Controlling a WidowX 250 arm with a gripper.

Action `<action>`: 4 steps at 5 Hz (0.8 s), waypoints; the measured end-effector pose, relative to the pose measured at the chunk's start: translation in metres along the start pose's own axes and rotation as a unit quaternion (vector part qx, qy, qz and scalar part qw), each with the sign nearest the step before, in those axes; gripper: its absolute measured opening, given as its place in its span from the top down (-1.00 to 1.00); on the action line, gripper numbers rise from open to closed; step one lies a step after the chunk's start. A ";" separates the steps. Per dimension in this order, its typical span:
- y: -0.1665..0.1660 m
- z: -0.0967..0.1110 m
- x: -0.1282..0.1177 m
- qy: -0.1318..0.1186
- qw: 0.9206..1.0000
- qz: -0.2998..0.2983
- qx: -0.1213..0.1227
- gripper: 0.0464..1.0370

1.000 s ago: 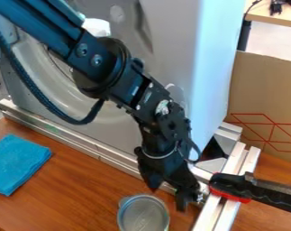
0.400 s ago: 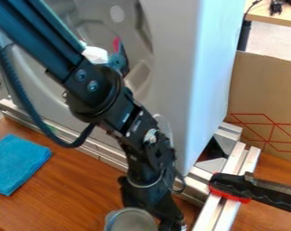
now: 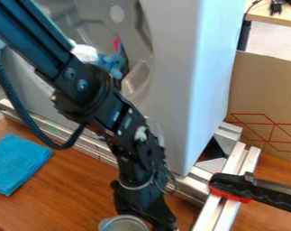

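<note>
A black pincer (image 3: 148, 218) hung right by a round container (image 3: 123, 224) on the wooden tabletop (image 3: 66, 194); I couldn't tell whether it was spread or closed. A blue cloth (image 3: 16, 162) lay at left.

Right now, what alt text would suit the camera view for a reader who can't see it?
An end effector on a black robot arm hangs beside a round container at the bottom edge, over a wooden table. A blue cloth lies at left; a black-and-red handle crosses metal rails at right.

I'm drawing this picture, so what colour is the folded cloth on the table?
The folded cloth is bright blue, best seen in the camera view.
</note>
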State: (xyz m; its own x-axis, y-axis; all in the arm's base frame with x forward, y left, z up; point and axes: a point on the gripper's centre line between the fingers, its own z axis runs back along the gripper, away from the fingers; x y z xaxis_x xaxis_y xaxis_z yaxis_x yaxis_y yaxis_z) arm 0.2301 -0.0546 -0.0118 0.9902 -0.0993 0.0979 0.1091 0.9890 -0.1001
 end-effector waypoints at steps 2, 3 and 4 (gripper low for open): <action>0.009 0.016 0.009 -0.020 1.000 -0.003 0.003 -0.92; 0.010 0.039 0.009 -0.049 0.999 -0.007 0.004 -0.92; 0.010 0.069 -0.002 -0.075 0.997 -0.026 0.012 -0.92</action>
State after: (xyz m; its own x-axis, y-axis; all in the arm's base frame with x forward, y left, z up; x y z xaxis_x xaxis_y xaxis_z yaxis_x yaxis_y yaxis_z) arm 0.2234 -0.0372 0.0557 0.9592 -0.1349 0.2486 0.1559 0.9855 -0.0668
